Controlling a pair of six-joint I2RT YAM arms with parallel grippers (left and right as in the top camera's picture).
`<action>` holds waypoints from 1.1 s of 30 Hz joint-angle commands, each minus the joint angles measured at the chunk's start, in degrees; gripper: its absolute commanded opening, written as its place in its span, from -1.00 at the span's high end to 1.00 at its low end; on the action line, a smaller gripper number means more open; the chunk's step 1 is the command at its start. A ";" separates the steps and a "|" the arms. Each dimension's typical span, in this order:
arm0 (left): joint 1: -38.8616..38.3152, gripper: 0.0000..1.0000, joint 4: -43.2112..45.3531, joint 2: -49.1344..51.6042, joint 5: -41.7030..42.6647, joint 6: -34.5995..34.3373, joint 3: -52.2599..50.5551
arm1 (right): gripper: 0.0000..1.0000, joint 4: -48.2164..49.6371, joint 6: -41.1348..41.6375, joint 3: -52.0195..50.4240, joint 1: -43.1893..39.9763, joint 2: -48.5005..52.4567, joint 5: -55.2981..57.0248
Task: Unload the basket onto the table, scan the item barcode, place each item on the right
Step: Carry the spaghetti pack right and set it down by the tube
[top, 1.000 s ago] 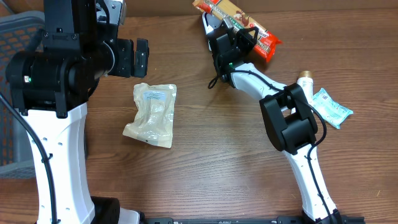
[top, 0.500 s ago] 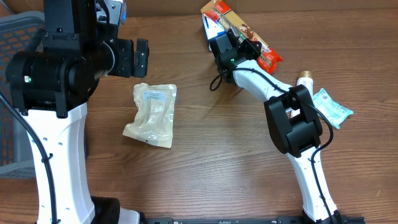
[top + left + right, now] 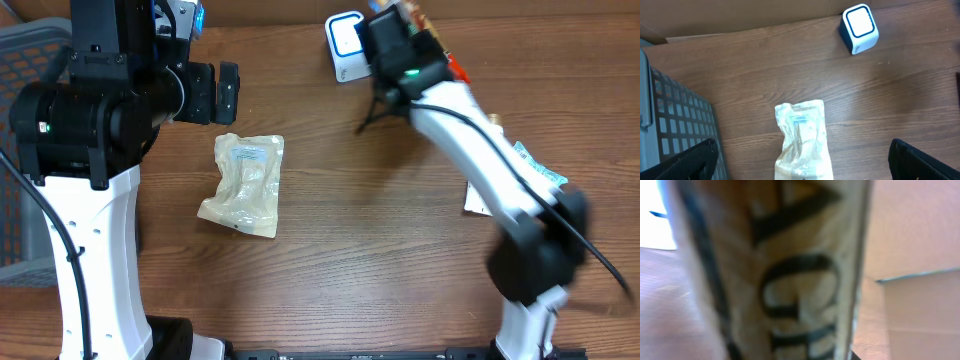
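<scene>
Right arm has swung up and back since a moment ago, taking the snack packet off the scanner, so the white cube with its blue ring now sits in plain sight at the table's far edge. The right gripper is clamped on the packet, just right of the scanner, and its wrist view is mostly blurry lettering. The left gripper hangs spread wide near the pale pouch, with a grey basket on its left. A teal sachet is half hidden by the right arm.
</scene>
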 commanded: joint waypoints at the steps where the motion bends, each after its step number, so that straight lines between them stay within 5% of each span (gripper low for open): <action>1: -0.07 -0.99 0.09 0.35 -0.09 -0.37 0.22 | 0.93 -7.06 14.84 1.75 -1.40 -12.85 -15.28; 7: -0.09 -0.99 0.09 0.35 -0.09 -0.37 0.22 | 0.93 -27.91 27.30 1.64 -8.96 -17.81 -39.12; 11: -0.07 -0.99 0.09 0.35 -0.09 -0.37 0.22 | 0.93 -32.96 28.39 -3.67 -13.42 -16.70 -45.66; 22: -0.07 -1.00 0.09 0.35 -0.09 -0.37 0.22 | 0.93 -9.14 28.83 -38.25 -17.62 -16.09 -50.93; 33: -0.07 -0.99 0.09 0.35 -0.09 -0.37 0.22 | 0.73 2.08 29.42 -51.08 -32.50 -16.06 -50.90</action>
